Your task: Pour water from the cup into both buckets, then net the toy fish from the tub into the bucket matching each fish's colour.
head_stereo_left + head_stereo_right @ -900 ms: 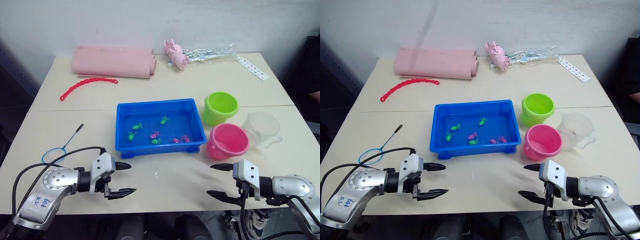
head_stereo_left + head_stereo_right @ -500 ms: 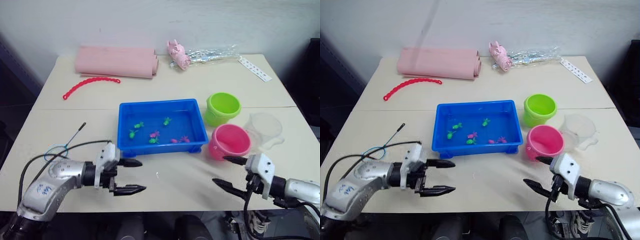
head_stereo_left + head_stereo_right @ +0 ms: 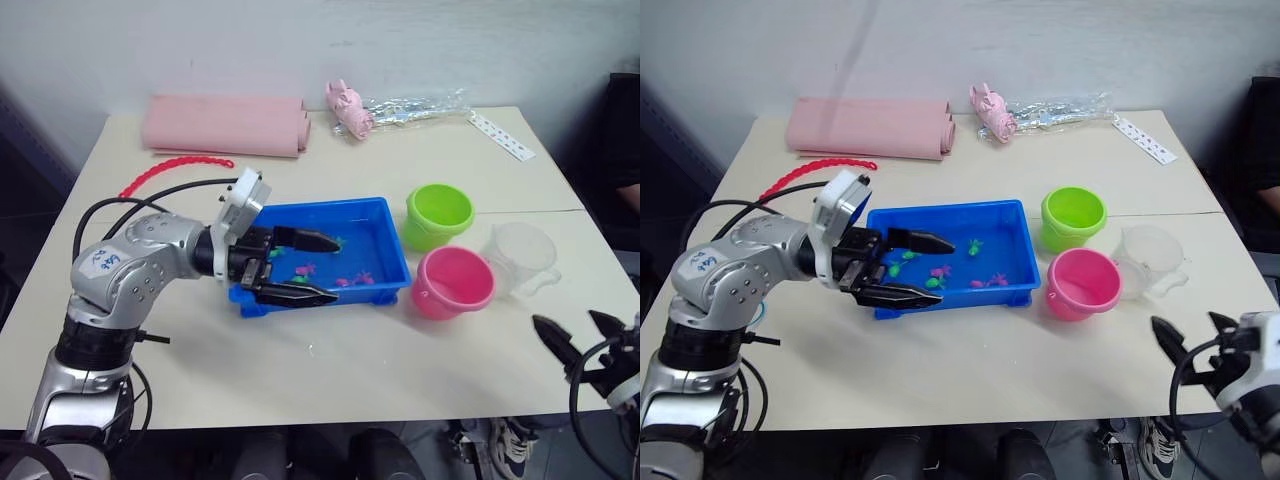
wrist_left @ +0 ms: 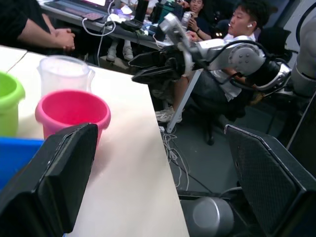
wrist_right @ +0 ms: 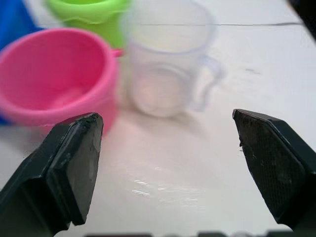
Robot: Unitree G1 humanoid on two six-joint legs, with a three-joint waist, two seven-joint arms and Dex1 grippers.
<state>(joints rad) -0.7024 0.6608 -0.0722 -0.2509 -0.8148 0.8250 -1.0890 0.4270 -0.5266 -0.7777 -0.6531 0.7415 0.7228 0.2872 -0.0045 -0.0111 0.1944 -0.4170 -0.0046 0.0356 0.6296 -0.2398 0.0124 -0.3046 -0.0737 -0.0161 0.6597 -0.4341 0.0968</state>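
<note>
The cream-coloured desk [image 3: 330, 375] consists of two panels joined by a seam and stands against a plain white wall [image 3: 400, 40]. At its far edge lie a rolled pink mat [image 3: 225, 125], a red bead chain [image 3: 175, 172], a pink soft toy [image 3: 350, 108], a clear plastic bag [image 3: 420, 103] and a white strip [image 3: 503, 136].

The shallow bright blue plastic tub [image 3: 365, 225] sits mid-desk and contains tiny green and pink toy fish [image 3: 352, 280]. The lime green round bucket [image 3: 440, 215] and the bright pink round bucket [image 3: 455, 283] stand just beside its right end. The clear plastic measuring cup [image 3: 520, 255] stands upright, just right of the pink bucket.

The left gripper [image 3: 310, 268] hovers over the tub, jaws open and empty. The right gripper [image 3: 575, 335] is at the desk's right near edge, jaws open and empty.

The left wrist view shows seated people [image 4: 232, 29] beyond the desk.
</note>
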